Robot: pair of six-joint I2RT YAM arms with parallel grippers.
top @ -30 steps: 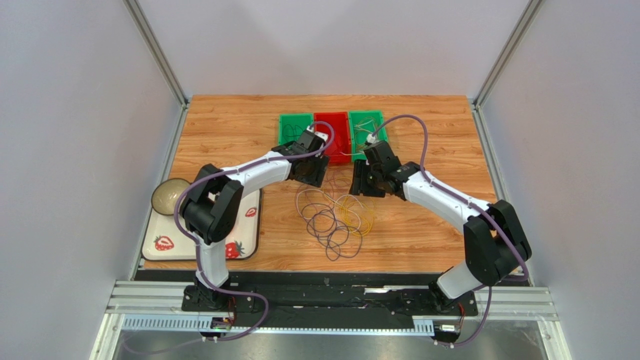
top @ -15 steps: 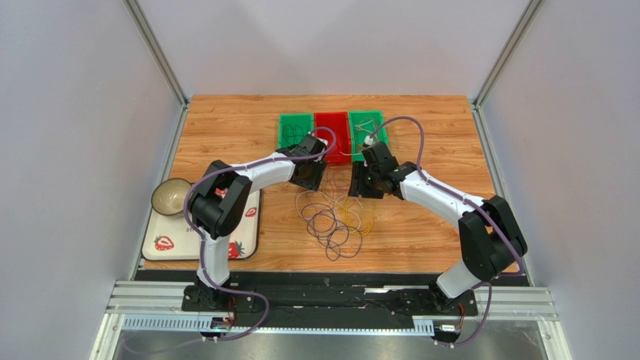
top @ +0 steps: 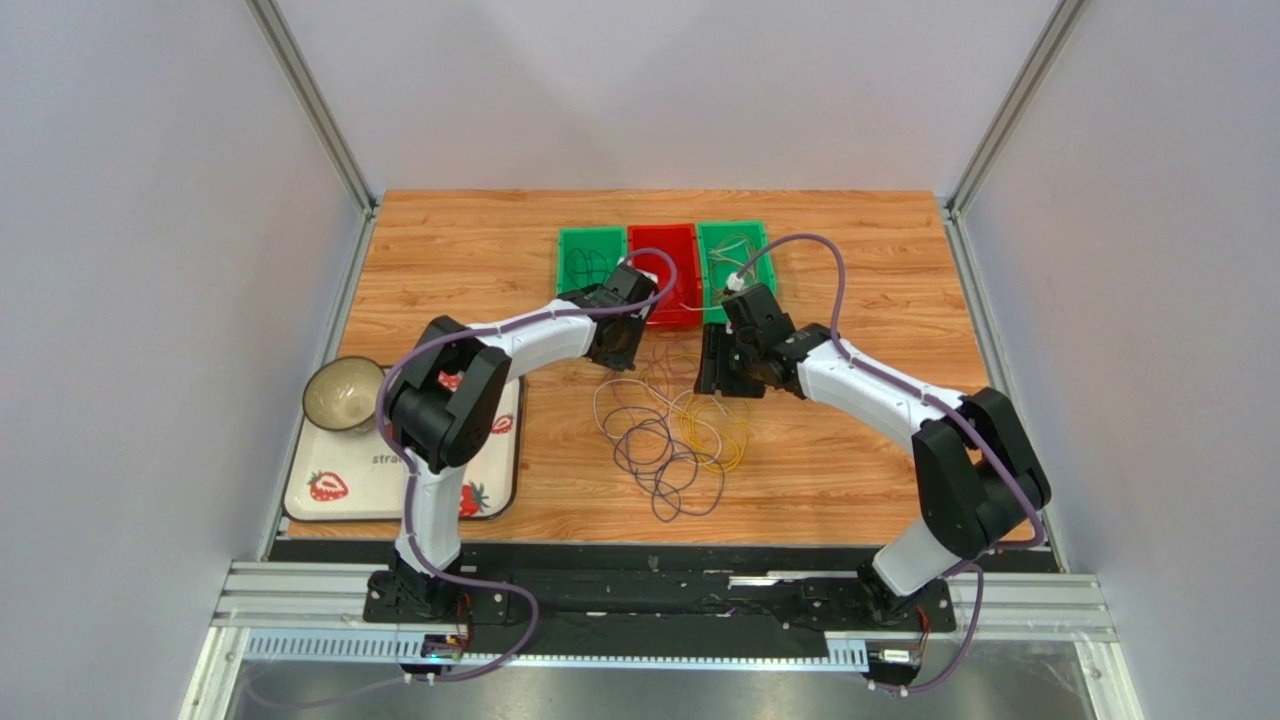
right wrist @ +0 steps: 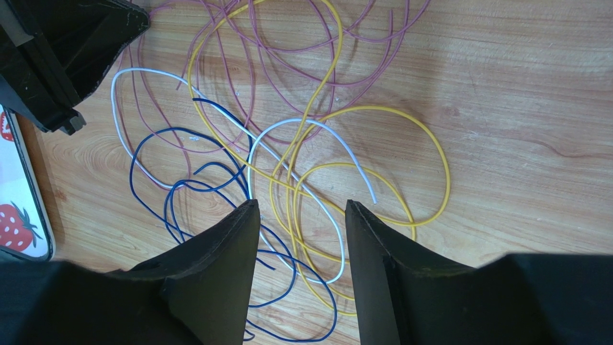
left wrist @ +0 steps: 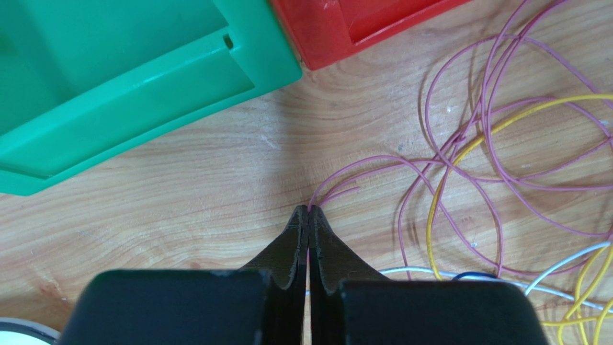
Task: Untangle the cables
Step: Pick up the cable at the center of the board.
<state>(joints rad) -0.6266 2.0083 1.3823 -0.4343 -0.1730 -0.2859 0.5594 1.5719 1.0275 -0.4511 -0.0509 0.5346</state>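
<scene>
progress looks partial: the cables lie in one loose heap of overlapping loops on the table, just in front of the bins and between the two arms. purple, yellow, white and dark blue strands cross over and through each other, and none lies clear of the pile. left gripper sits at the heap's far left edge with its fingers pressed together on the end of a purple cable, which runs from the tips into the tangle; i judge this a pull on a single wire. right gripper hangs over the yellow and white loops, fingers apart, nothing between them. three bins stand side by side beyond the pile: a green bin, a red bin and a second green bin. thin wires lie in both green bins, so some wire is already sorted. much of the separating is left.

the surface is a flat wood-grain table. at its left edge lies a strawberry-print tray with a bowl at its far corner. pale grey walls close in three sides, with metal posts at the back corners.
</scene>
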